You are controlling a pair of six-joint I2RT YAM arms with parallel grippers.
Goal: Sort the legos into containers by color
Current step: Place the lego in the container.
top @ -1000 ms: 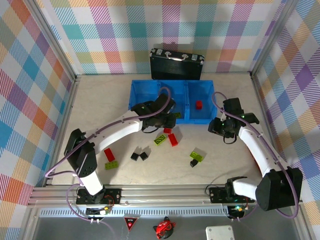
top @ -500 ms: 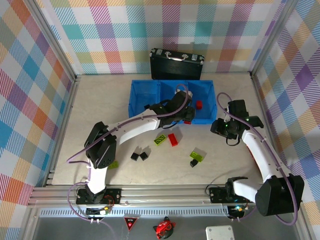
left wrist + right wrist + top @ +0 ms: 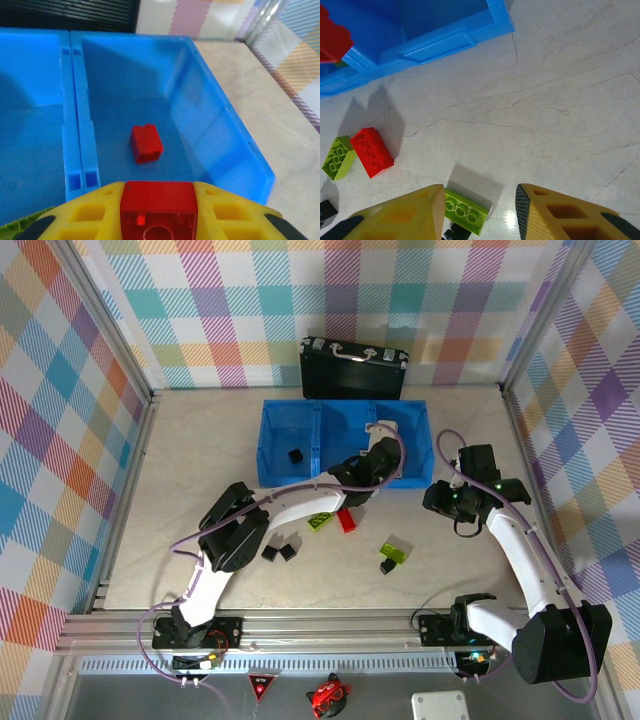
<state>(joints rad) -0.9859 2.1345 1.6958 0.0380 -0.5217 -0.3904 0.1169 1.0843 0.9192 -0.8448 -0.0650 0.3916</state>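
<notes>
Swung rightward since earlier, the left gripper (image 3: 159,196) hangs over the blue bin's (image 3: 222,150) right compartment, clamped on a red brick (image 3: 158,206). A second red brick (image 3: 146,143) lies mid-frame just above. The right gripper (image 3: 480,194) stands open, with a lime-green brick (image 3: 465,211) at bottom centre.

Left tool (image 3: 159,212) clamps a red brick (image 3: 159,197), a loose brick (image 3: 146,143) lying in the bin (image 3: 215,130).

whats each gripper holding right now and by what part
The left gripper pinches a red brick by its two opposite sides, over the blue bin. The right gripper holds nothing, jaws apart.
</notes>
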